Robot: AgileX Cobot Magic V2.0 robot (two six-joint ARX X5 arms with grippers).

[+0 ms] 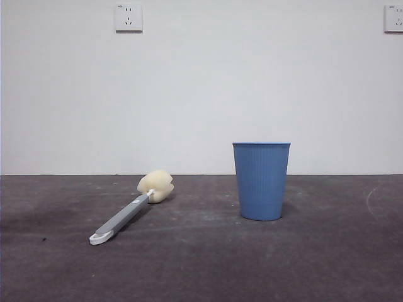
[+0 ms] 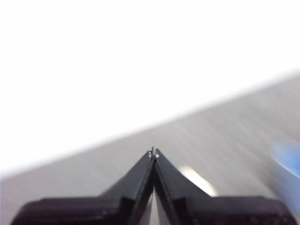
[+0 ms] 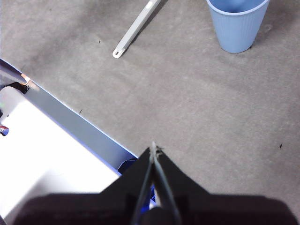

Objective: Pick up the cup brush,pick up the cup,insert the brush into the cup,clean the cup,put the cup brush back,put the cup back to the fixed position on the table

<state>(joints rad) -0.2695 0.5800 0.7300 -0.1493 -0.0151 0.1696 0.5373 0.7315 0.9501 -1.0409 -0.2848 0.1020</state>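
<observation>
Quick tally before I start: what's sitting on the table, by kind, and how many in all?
Grey-handled cup brush with cream-yellow sponge head: 1
Blue ribbed plastic cup: 1
Total: 2, both on the dark grey-brown table, apart from each other.

Plain white wall [image 1: 201, 88] behind, evenly lit. Two white sockets high up: one [image 1: 128, 17] at eleven o'clock, another [image 1: 394, 18] cut off at one o'clock. Dark grey-brown desk [image 1: 201, 264] below, scuffed, with pale marks.
</observation>
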